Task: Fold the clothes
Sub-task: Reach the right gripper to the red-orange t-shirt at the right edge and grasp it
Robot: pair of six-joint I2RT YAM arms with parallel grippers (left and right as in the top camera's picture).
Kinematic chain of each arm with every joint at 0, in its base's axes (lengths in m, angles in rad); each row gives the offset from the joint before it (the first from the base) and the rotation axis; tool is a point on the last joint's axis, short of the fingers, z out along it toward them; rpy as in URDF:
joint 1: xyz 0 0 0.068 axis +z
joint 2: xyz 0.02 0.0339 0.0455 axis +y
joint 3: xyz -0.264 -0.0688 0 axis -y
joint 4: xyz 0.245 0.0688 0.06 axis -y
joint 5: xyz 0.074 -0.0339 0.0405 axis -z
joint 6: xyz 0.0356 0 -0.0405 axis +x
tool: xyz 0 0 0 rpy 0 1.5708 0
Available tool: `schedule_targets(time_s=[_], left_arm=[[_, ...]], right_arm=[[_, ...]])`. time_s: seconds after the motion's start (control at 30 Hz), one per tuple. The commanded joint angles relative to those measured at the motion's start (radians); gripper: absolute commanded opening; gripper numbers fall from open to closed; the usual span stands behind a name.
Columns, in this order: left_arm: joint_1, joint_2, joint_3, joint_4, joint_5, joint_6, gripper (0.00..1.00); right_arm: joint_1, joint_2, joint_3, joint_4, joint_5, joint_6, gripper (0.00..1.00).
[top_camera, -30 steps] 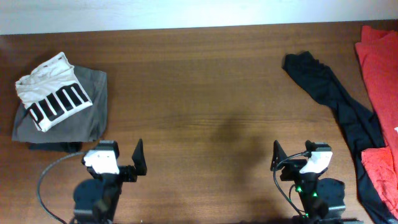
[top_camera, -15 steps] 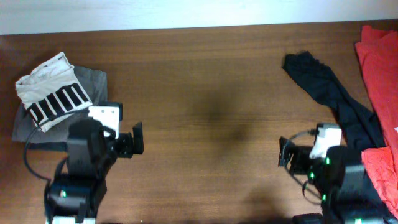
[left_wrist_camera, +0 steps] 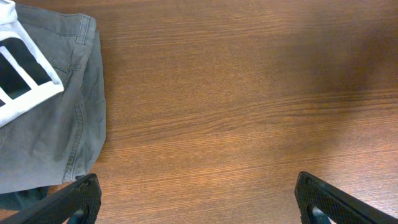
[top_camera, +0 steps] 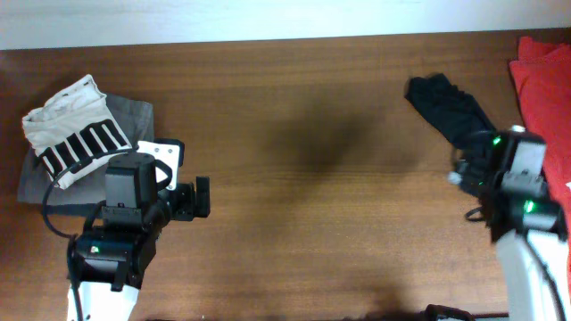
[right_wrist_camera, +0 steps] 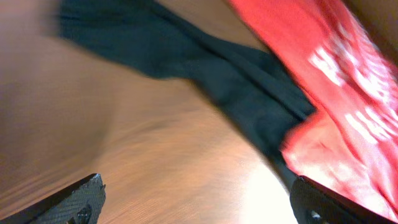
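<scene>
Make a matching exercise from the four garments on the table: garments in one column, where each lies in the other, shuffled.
Garments
1. red-orange T-shirt
2. long black garment
3. white shirt with black letters
4. grey garment

Places
A. left side, lying on top of another garment
B. far right, running out of the overhead view
C. left side, underneath another garment
D. right side, just inboard of the red one

Pairs: 1-B, 2-D, 3-A, 4-C
</scene>
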Motion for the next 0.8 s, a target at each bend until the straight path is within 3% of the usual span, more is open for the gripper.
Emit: schedule_targets(time_s=[0.0, 0.1, 0.37, 0.67, 0.77], left_arm=[[-0.005, 0.002, 0.025, 0.006, 0.015, 0.019, 0.99], [-0.005, 0.003, 0.025, 0.011, 0.015, 0.019, 0.99], [-0.005, 0.002, 0.025, 0.029, 0.015, 0.019, 0.99], [-0.005, 0.003, 0.025, 0.029, 0.015, 0.019, 0.99], [-0.005, 0.002, 0.025, 0.029, 0.015, 0.019, 0.99]], right_arm=[[-0.146, 0.143, 0.011, 0.003, 0.086, 0.093, 0.99], [-0.232, 0.254, 0.011, 0.015, 0.077, 0.093, 1.00], [-0.378, 0.460, 0.011, 0.078, 0.016, 0.122, 0.89], [-0.484, 0.586, 0.011, 0.137, -0.064, 0.183, 0.89], [-0.485, 0.599, 0.011, 0.155, -0.067, 0.182, 0.84]])
